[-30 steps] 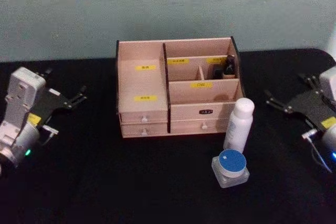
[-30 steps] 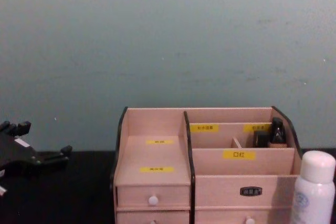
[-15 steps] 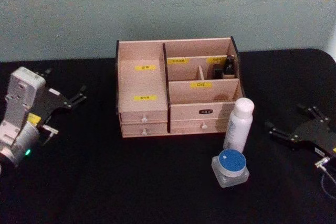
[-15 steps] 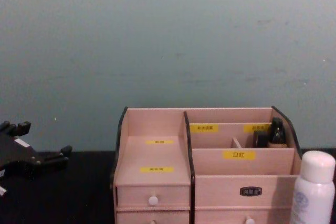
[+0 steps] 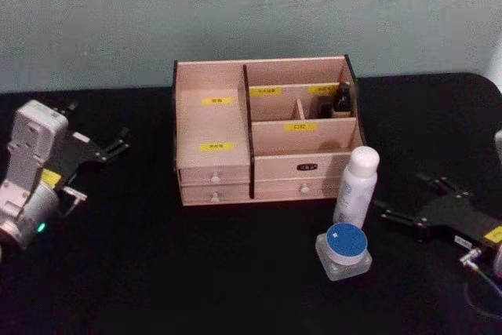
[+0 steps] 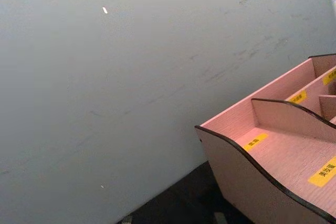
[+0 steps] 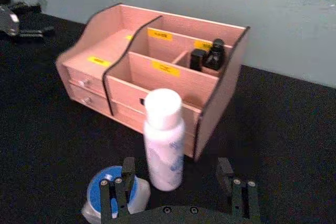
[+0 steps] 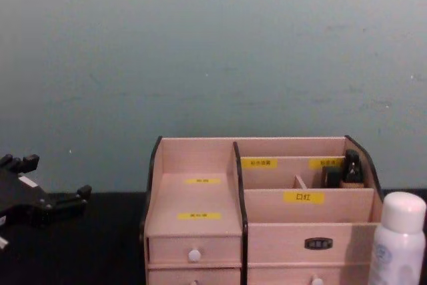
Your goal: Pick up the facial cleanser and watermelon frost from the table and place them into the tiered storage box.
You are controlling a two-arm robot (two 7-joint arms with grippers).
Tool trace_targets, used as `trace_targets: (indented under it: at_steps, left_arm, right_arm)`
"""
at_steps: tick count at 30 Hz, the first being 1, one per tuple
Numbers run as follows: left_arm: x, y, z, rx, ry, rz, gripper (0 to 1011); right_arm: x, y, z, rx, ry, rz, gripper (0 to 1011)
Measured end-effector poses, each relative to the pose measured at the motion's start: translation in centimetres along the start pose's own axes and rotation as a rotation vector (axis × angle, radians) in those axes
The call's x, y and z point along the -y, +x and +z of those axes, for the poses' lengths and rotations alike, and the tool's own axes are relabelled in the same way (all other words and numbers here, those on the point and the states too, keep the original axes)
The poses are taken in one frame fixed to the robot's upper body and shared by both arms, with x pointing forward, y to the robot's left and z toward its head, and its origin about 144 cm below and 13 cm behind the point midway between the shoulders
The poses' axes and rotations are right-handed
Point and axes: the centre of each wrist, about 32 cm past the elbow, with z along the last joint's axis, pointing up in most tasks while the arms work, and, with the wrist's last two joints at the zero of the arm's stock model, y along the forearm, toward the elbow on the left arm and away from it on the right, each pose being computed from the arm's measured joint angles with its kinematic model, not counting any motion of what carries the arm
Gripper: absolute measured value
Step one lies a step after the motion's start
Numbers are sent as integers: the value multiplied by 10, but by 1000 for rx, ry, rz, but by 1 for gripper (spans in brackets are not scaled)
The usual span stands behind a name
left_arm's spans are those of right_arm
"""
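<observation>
Seemingly light, slick and easy to topple, the white bottle (image 5: 356, 186) stands just before the tiered storage box (image 5: 213, 123) beside the blue-lidded jar (image 5: 343, 250), best taken mid-body by the open-fingered right gripper (image 5: 404, 198) nearby; the left gripper (image 8: 55, 178) sits parked far left, fingers apart.

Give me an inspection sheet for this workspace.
Surface: black tabletop.
Job's things: pale pink wooden tiered storage box, centre back; white capped bottle upright by its front right corner; clear jar with blue lid in front of the bottle.
Clutter: small dark bottles in the box's rear right compartment.
Grippers: left gripper open, parked far left; right gripper open, right of the bottle.
Cables: thin pale wire at the right wrist.
Surroundings: plain grey-green wall.
</observation>
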Motion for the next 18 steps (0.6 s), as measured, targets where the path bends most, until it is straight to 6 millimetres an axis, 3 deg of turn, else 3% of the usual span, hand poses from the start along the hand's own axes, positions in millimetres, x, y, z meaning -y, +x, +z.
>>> trace_targets:
  at_steps: [18]
  left_arm:
    - [0, 0, 0, 0, 0, 0, 1001]
  right_arm:
    - [-44, -8, 13, -23, -34, 34, 1000]
